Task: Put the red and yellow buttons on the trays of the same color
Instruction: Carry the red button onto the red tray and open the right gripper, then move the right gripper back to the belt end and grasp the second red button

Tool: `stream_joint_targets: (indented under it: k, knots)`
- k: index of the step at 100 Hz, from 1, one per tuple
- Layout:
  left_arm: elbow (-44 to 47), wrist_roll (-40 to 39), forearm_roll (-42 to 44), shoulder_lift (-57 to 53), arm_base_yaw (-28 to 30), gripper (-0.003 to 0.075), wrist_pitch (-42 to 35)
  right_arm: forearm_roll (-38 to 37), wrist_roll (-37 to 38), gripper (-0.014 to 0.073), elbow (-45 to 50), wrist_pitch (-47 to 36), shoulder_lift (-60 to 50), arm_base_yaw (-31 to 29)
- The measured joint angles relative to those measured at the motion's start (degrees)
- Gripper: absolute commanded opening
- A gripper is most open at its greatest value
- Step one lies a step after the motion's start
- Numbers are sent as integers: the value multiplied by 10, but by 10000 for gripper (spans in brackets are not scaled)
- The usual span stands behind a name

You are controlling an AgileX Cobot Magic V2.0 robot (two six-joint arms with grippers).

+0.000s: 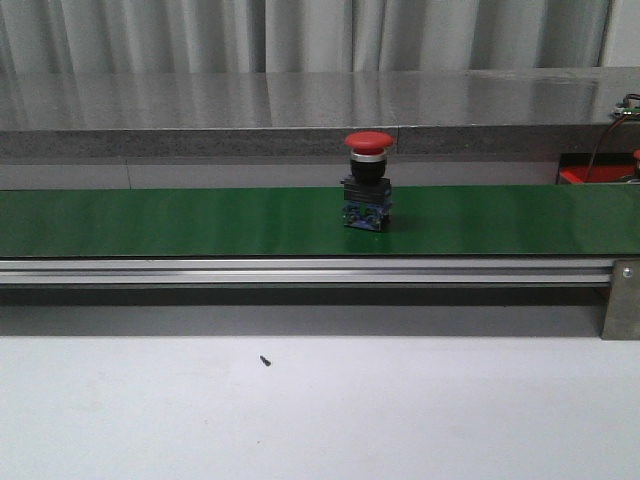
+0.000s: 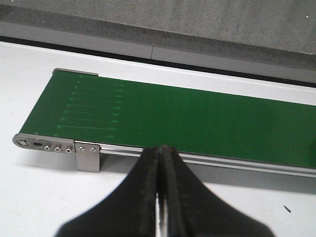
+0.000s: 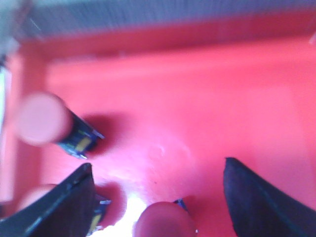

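A red button (image 1: 368,180) with a mushroom cap and black and blue body stands upright on the green conveyor belt (image 1: 200,220). My right gripper (image 3: 158,170) hangs open over the floor of the red tray (image 3: 197,108). One red button (image 3: 165,221) stands between its fingers, apart from both. Another red button (image 3: 47,122) stands further off, and a third (image 3: 34,197) shows partly behind one finger. A corner of the red tray (image 1: 585,176) shows at the far right in the front view. My left gripper (image 2: 160,149) is shut and empty before the belt (image 2: 197,123). No yellow button or yellow tray shows.
The belt has a metal rail (image 1: 300,270) along its near side and a bracket (image 1: 621,298) at the right. Behind it runs a grey stone ledge (image 1: 300,110). A small black speck (image 1: 265,360) lies on the white table (image 1: 320,420).
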Motion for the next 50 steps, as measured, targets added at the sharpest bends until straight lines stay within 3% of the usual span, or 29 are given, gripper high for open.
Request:
stream_joint_targets:
  k: [28, 50]
  knots:
    - [0, 0, 0, 0, 0, -20, 0, 1, -7, 542, 1, 100, -109, 22]
    - [0, 0, 0, 0, 0, -20, 0, 1, -26, 542, 71, 114, -202, 69]
